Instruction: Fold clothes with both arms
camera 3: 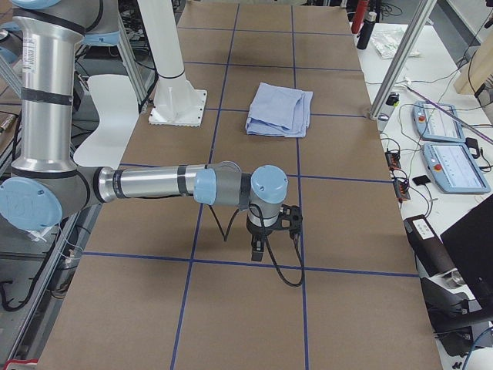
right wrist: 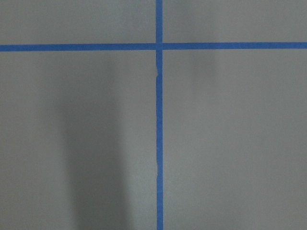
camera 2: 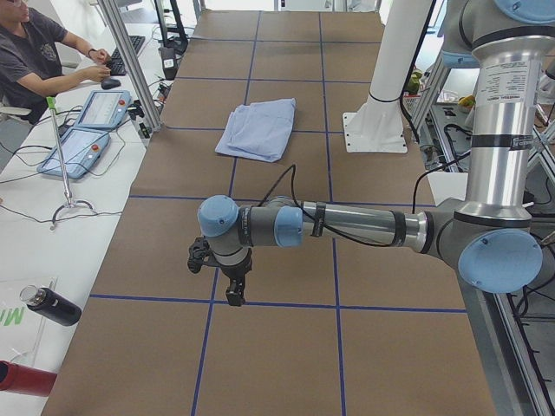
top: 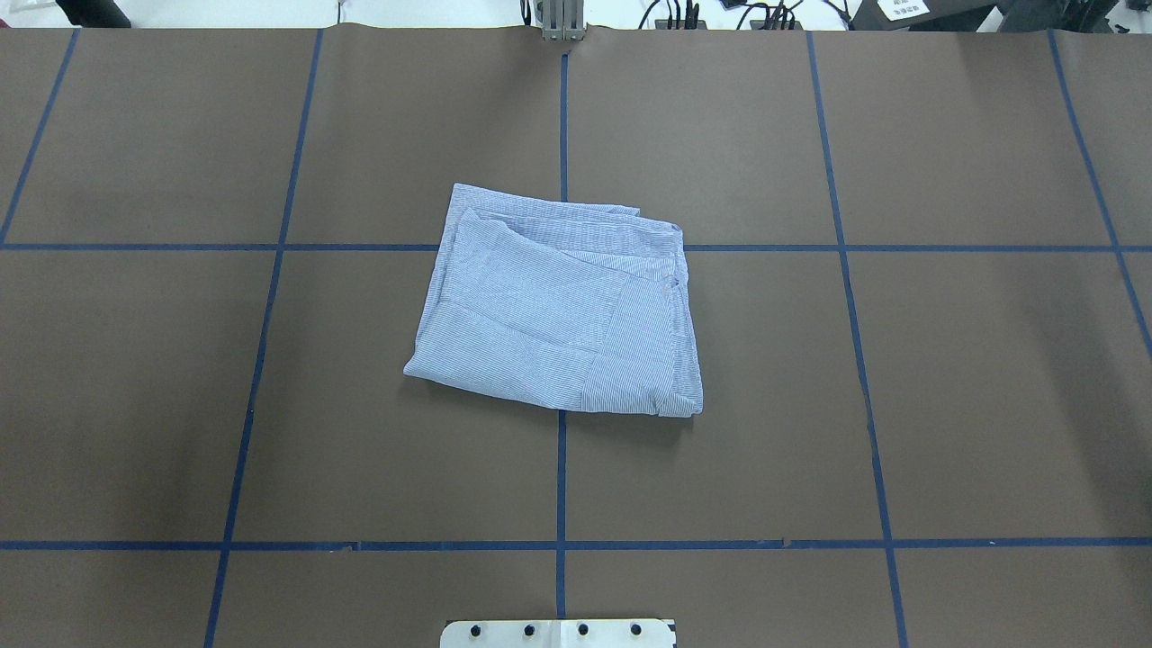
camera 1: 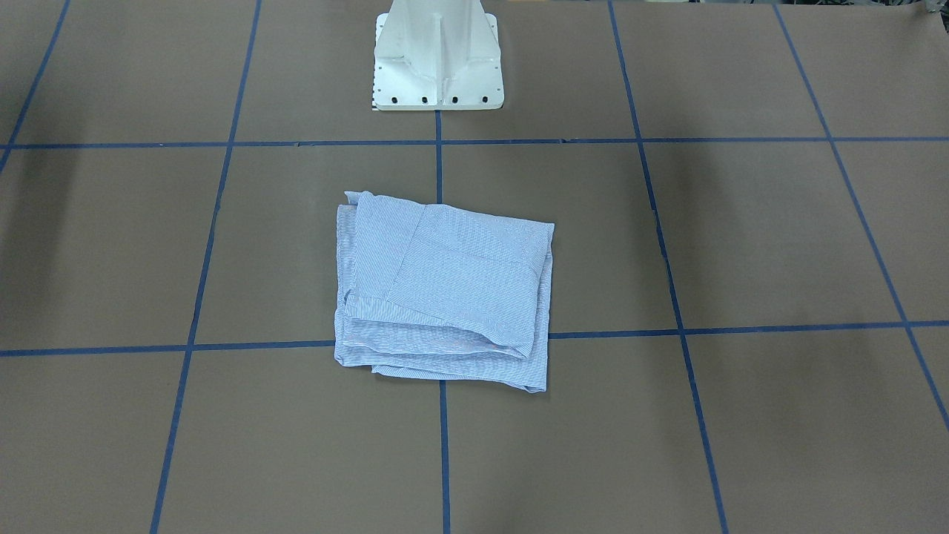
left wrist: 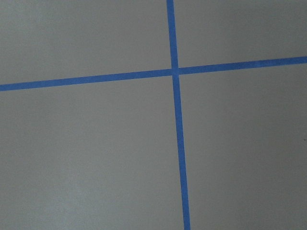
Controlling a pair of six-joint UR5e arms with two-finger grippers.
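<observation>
The clothes are one light blue striped shirt (camera 1: 445, 293) (top: 558, 306), lying folded into a rough rectangle at the middle of the brown table. It looks small and far off in both side views (camera 2: 257, 130) (camera 3: 280, 109). My left gripper (camera 2: 232, 295) points down over a blue tape line near the table's left end, far from the shirt. Towards the right end, my right gripper (camera 3: 258, 250) also points down, equally far from it. Neither gripper appears in the overhead, front or wrist views, so I cannot tell whether they are open or shut. The wrist views hold only table and tape.
The white pedestal base (camera 1: 437, 59) (top: 558, 633) stands at the robot's side of the table. Blue tape lines (left wrist: 175, 72) grid the brown surface. A person (camera 2: 35, 52) sits at a side desk with teach pendants (camera 2: 87, 130) (camera 3: 447, 146) and a black bottle (camera 2: 52, 305).
</observation>
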